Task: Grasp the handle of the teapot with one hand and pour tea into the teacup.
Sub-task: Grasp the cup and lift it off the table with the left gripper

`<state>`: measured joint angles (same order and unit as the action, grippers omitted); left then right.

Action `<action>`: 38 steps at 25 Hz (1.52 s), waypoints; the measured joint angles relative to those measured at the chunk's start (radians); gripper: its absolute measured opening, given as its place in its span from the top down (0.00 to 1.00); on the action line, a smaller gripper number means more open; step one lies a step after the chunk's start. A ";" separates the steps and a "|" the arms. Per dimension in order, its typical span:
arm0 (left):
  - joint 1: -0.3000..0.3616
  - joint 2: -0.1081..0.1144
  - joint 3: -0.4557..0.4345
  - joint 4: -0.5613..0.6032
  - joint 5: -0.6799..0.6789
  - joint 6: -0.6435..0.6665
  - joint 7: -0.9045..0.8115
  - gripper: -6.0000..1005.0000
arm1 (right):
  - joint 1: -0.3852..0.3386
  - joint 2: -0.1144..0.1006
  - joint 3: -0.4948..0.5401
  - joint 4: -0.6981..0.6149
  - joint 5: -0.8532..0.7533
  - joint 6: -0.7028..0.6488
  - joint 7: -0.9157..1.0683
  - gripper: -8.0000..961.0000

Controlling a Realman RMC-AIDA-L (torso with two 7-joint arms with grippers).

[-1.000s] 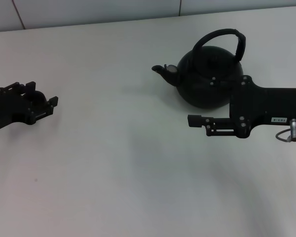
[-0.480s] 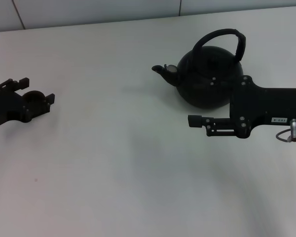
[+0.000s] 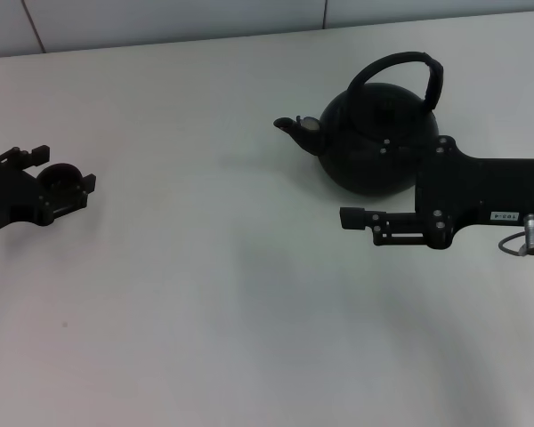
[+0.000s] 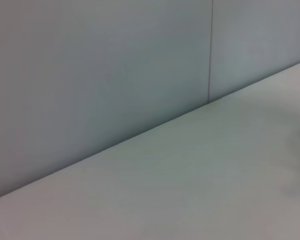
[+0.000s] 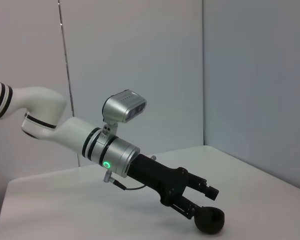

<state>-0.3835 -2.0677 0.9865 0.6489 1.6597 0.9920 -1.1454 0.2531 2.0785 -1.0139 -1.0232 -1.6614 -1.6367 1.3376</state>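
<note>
The teapot [image 3: 374,142] points its spout left; left tool [image 3: 60,182] clamps the teacup [image 3: 60,179]; right tool's [image 3: 351,216] opening unclear.

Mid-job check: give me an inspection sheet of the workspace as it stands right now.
Surface: white table, plain, one tiny dark speck near the left front.
Job's things: teapot upright at right rear, spout toward the robot's left, handle arched over it; teacup far left, between the left gripper's fingers.
Clutter: nothing seen.
Grippers: left gripper around the teacup; right gripper just in front of the teapot, holding nothing.
Cables: short looped cable at the right wrist.
Surroundings: pale wall panels.
</note>
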 joint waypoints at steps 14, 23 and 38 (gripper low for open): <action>0.000 -0.002 0.001 -0.008 0.000 -0.015 0.017 0.19 | 0.004 0.000 0.000 0.000 0.000 0.000 -0.002 0.27; 0.000 -0.002 0.001 -0.011 0.000 -0.040 0.017 0.19 | 0.008 0.000 0.002 0.000 -0.004 0.000 -0.002 0.27; 0.000 0.000 0.015 -0.013 0.000 -0.044 0.018 0.19 | 0.011 0.000 0.002 0.000 -0.006 0.012 -0.003 0.27</action>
<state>-0.3834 -2.0678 1.0015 0.6363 1.6601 0.9477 -1.1273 0.2643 2.0785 -1.0124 -1.0232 -1.6675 -1.6243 1.3345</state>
